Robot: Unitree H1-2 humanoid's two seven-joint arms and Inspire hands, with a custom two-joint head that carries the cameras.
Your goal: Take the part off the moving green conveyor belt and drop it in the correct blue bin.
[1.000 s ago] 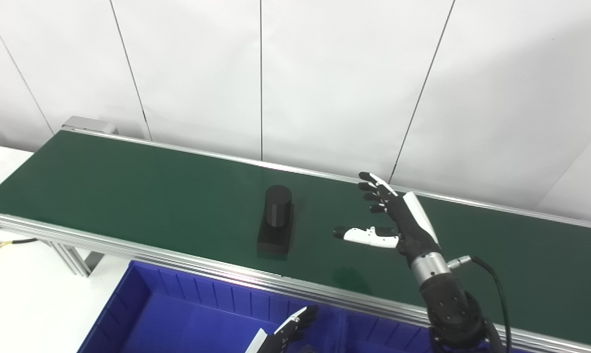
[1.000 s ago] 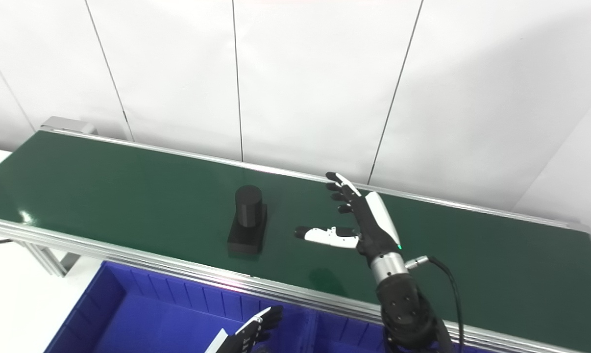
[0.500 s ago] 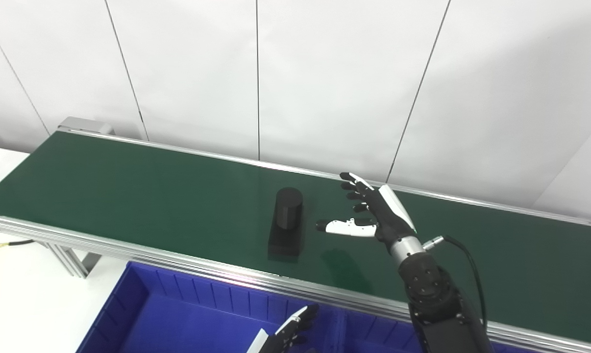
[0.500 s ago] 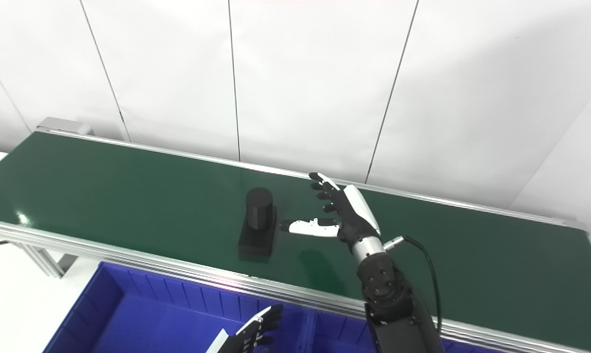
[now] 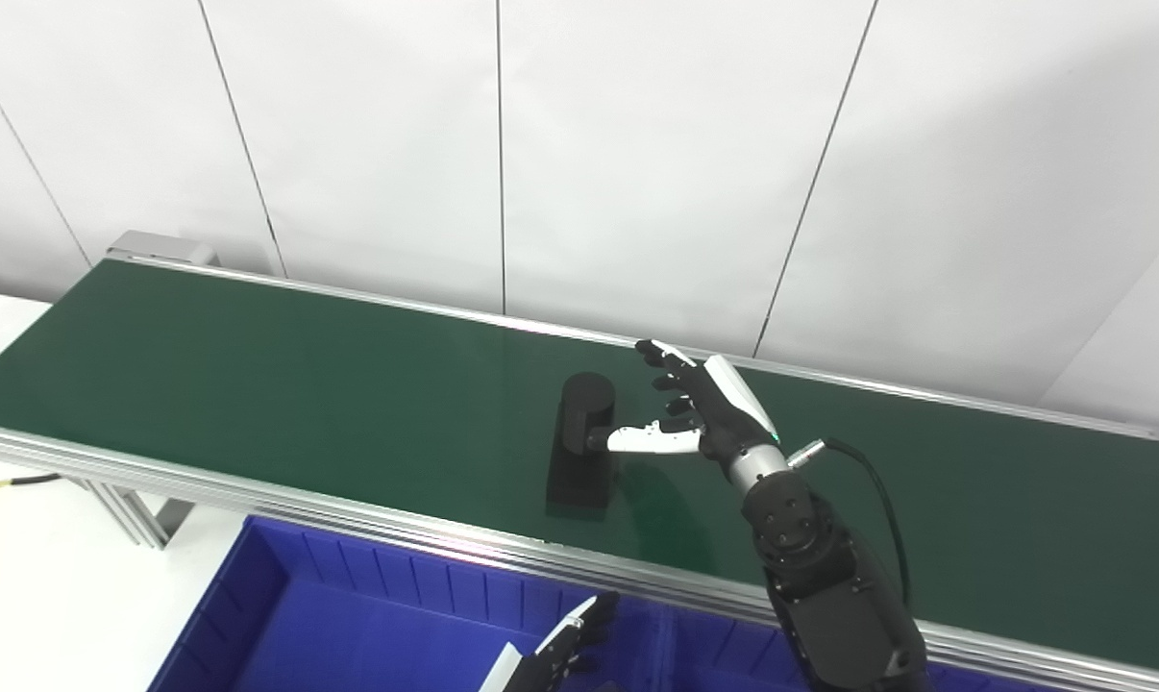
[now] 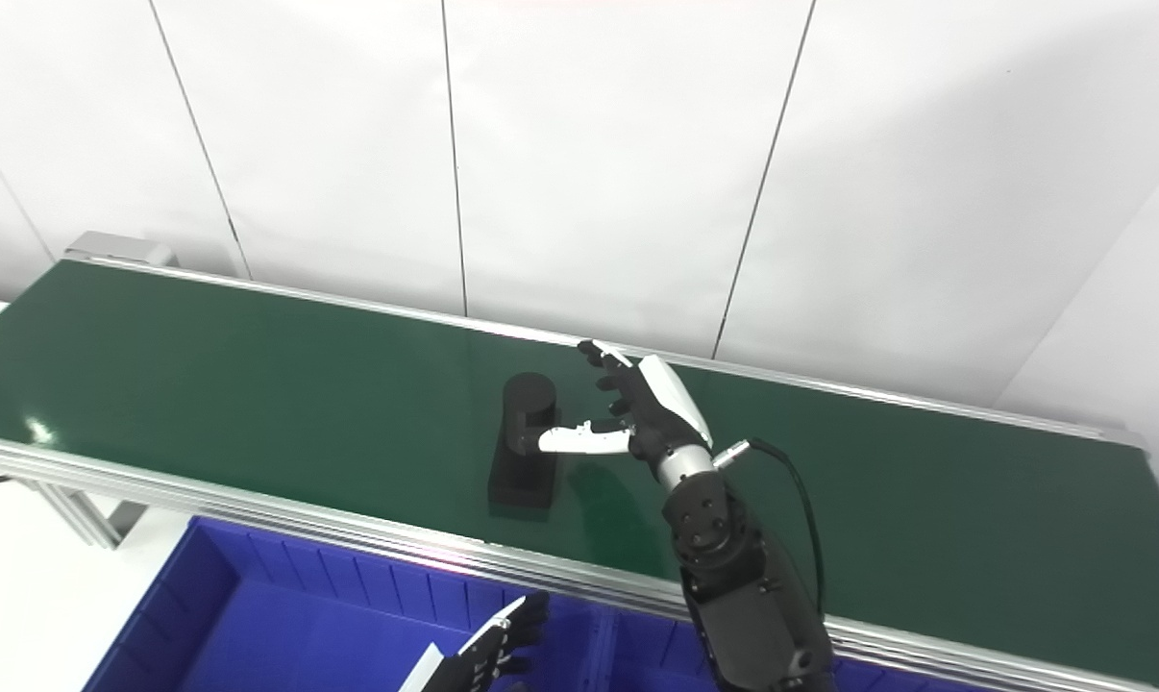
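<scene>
A black part, an upright cylinder on a flat rectangular base, rides on the green conveyor belt near its middle. My right hand is open just to the right of the part. Its fingers are spread above the belt and its thumb tip reaches the cylinder's near side. It holds nothing. My left hand is low at the bottom edge over the blue bin, with fingers apart and empty. The same scene shows in the right eye view, with the part and right hand.
The belt has silver rails along its front and back edges. A divider wall splits the blue bin below the belt. A white table surface lies at the left. White wall panels stand behind.
The part has travelled right along the belt. My right hand has moved left and farther over the belt, closing the gap until the thumb reaches the cylinder. The left hand has stayed put.
</scene>
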